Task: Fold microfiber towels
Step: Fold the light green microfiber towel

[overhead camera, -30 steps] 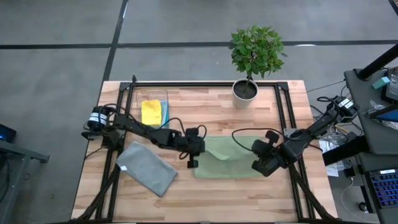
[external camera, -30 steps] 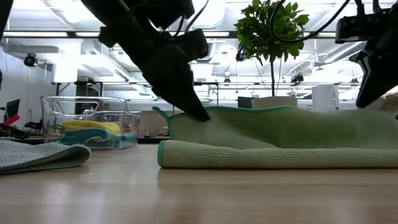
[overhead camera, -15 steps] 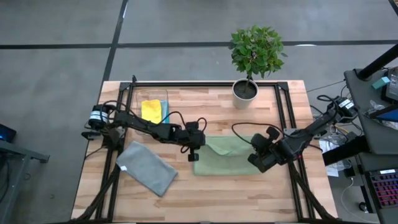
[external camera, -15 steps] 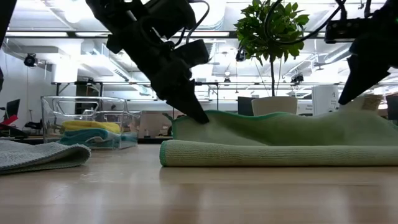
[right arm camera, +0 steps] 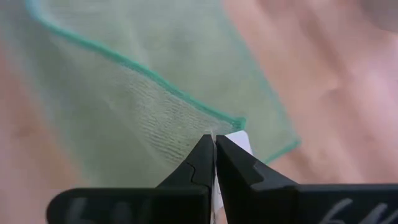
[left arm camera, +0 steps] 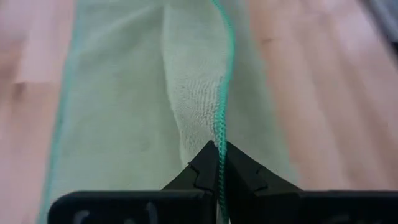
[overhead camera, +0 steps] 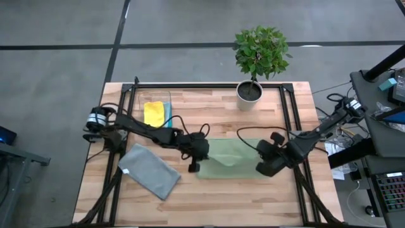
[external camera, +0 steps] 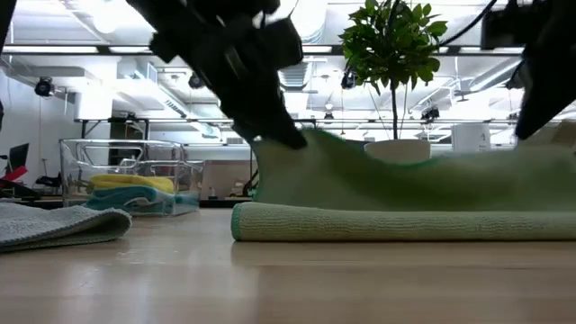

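An olive green towel (overhead camera: 231, 159) lies on the table's middle, one layer over another; its lower layer (external camera: 405, 222) rests flat on the wood. My left gripper (overhead camera: 202, 152) is shut on its left end and my right gripper (overhead camera: 261, 159) is shut on its right end. A grey towel (overhead camera: 150, 170) lies folded on the table at the near left. A yellow towel (overhead camera: 153, 114) and a blue one (overhead camera: 168, 114) lie in the clear bin. The teal towel shows in the high and low views (external camera: 135, 202), in the bin. My left gripper pinches the green towel's bound edge (left arm camera: 221, 127) between its two shut fingers, at the towel's left end. The fingers slant down from the left. The held upper layer (external camera: 360, 166) is raised off the lower one. My right gripper pinches the towel near a corner, beside the white tag (right arm camera: 237, 140), between its two shut fingers. The held layer slopes away from the fingers toward the table; the lower layer lies flat.
A potted plant (overhead camera: 253, 57) stands at the table's far edge, right of the middle. The clear plastic bin (overhead camera: 140, 101) stands at the far left. Black frame rails (overhead camera: 288, 120) run along the table's sides and far edge.
Both grippers went a little toward the far edge, then came back toward the near edge, staying shut on the green towel. The held upper layer sank slightly, then rose higher above the lower layer, which stayed flat on the table.
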`<state>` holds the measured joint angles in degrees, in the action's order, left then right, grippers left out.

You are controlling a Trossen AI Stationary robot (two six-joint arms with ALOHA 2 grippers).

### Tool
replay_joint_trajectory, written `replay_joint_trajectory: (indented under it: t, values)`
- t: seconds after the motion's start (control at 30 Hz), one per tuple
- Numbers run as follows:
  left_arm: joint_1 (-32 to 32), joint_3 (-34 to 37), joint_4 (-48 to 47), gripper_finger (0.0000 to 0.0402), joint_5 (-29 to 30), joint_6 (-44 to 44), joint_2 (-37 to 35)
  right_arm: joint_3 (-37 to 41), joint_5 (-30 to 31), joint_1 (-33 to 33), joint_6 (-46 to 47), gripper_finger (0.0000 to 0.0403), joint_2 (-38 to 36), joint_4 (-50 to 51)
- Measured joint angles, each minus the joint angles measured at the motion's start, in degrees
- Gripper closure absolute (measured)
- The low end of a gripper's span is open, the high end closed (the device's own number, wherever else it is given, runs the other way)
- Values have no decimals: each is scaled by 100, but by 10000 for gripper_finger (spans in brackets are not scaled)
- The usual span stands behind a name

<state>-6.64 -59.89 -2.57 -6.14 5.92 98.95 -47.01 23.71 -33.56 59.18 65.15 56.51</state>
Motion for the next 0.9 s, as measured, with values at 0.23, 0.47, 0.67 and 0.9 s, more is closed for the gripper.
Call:
replay_joint_trajectory:
  t: [0.23,0.47,0.67,0.9]
  values:
    - [-539,-1,-94,402,-505,938,-404,-685,-539,-885,11,394,-141,-154]
    - [-1264,-93,-40,402,-559,1326,-535,-1055,-554,-1721,-203,394,-130,-920]
    - [-1430,-101,97,402,99,1334,-399,-1002,39,-1885,258,394,-14,-594]
    - [-1099,-75,-3,402,695,1282,-223,-987,244,-1632,1100,394,341,688]
